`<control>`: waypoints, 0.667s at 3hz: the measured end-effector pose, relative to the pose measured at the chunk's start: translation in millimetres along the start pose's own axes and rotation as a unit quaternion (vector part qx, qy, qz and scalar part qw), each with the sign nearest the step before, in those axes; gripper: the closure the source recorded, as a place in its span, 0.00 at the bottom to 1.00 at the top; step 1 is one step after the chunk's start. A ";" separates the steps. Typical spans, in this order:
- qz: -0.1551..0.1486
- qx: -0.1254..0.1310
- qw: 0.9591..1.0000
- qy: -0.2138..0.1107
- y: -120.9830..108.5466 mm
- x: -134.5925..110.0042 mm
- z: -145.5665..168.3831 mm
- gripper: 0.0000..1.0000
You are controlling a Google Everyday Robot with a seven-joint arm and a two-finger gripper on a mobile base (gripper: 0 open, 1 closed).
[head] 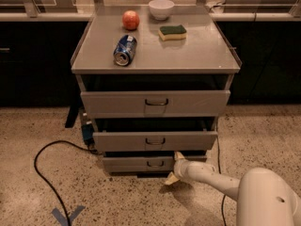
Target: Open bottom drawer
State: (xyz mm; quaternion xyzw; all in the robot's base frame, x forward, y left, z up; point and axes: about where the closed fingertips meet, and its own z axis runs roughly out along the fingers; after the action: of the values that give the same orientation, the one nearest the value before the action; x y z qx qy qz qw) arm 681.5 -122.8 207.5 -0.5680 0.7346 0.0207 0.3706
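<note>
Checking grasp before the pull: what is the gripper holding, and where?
Nothing: the gripper is open, right of the handle on the bottom drawer.

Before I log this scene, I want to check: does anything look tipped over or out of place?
The blue can lies on its side on the cabinet top. The claw sits low at the bottom drawer, right of its handle.
</note>
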 end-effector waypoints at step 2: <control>-0.016 -0.053 0.998 0.031 0.7 -16.9 23.7 0.00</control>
State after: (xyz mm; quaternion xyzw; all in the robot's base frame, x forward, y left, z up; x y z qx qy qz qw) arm 694.6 -98.0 199.7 -0.5990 0.7342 0.0356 0.3177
